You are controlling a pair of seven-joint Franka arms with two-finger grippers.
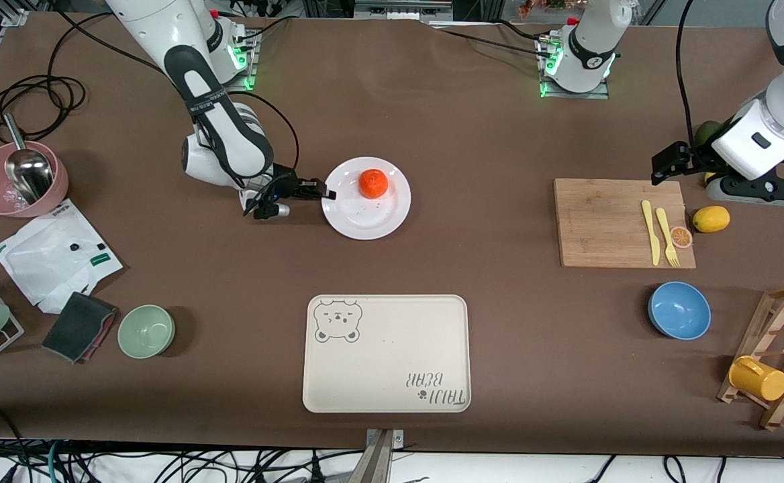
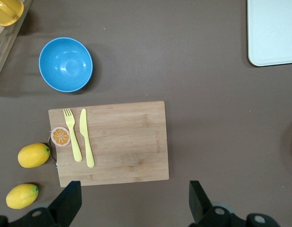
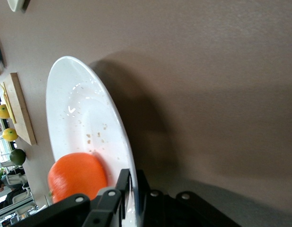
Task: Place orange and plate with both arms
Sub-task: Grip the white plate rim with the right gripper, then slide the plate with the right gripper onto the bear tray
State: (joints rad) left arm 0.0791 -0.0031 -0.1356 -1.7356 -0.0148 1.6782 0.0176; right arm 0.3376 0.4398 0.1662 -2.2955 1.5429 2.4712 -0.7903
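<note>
The white plate (image 1: 367,209) lies on the brown table between the arms, with the reddish-orange orange (image 1: 372,183) on it. My right gripper (image 1: 329,195) is shut on the plate's rim at the side toward the right arm's end. In the right wrist view its two fingers pinch the rim (image 3: 133,189), and the orange (image 3: 77,178) sits just inside on the plate (image 3: 84,123). My left gripper (image 1: 664,163) is open and empty, up over the table beside the cutting board's edge; its fingers (image 2: 70,201) stand wide apart in the left wrist view.
A cream bear-print tray (image 1: 386,353) lies nearer the camera than the plate. A wooden cutting board (image 1: 622,223) holds a yellow knife, a fork and an orange slice, with a lemon (image 1: 711,219) beside it. A blue bowl (image 1: 679,310), a green bowl (image 1: 146,331) and a pink bowl (image 1: 17,188) stand around.
</note>
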